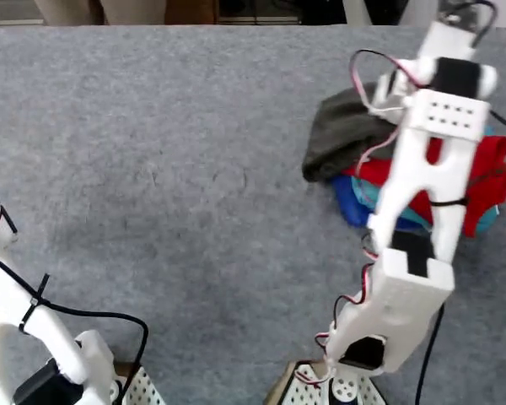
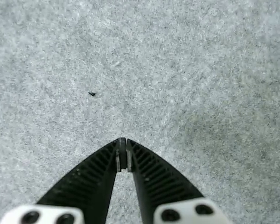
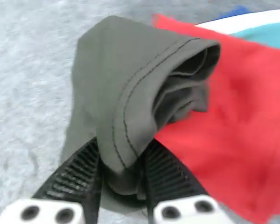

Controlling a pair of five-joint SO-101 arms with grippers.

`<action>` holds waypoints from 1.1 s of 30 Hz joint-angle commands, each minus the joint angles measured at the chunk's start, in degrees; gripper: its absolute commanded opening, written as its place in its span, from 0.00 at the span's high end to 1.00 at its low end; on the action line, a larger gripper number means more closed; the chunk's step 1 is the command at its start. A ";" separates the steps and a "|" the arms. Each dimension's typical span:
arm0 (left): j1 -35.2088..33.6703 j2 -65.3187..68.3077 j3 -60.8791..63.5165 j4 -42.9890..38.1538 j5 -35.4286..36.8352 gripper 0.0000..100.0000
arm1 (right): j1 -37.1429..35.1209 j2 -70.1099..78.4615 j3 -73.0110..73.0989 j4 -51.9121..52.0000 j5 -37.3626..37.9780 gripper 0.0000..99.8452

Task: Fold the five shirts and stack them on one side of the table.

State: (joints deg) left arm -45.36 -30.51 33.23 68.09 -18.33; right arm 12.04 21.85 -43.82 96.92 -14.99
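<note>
Right tool (image 3: 122, 151) is clamped on a folded edge of the dark grey shirt (image 3: 130, 79). That shirt sits on the side of the shirt pile that faces the middle of the surface (image 1: 152, 169), partly over the red shirt (image 3: 233, 116). A blue shirt (image 1: 347, 202) and a teal shirt (image 3: 270, 35) peek out under the red. Left tool (image 2: 122, 151) is pinched shut on nothing, over bare surface well away from the pile.
</note>
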 commanded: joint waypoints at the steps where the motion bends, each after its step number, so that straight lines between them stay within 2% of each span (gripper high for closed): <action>1: 0.26 -2.07 -1.41 -0.35 -0.44 0.98 | 4.88 -4.62 -3.21 1.93 1.85 1.00; 14: 0.35 -2.07 -1.41 -0.35 -0.44 0.98 | 15.96 -4.70 -6.64 3.16 3.52 1.00; 26: 0.26 -2.07 -1.49 -0.35 -0.53 0.98 | 17.36 -4.62 -9.45 4.40 7.47 0.99; 29: 0.18 -2.07 -2.73 0.26 -0.53 0.98 | 18.15 -4.97 -9.45 4.92 7.21 0.93; 33: 0.26 -1.63 -5.63 2.55 -0.53 0.98 | 20.53 -5.05 -10.15 5.01 7.38 0.74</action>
State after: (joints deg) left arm -45.36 -30.51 31.47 69.58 -18.59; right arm 30.24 21.85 -50.95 101.14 -8.04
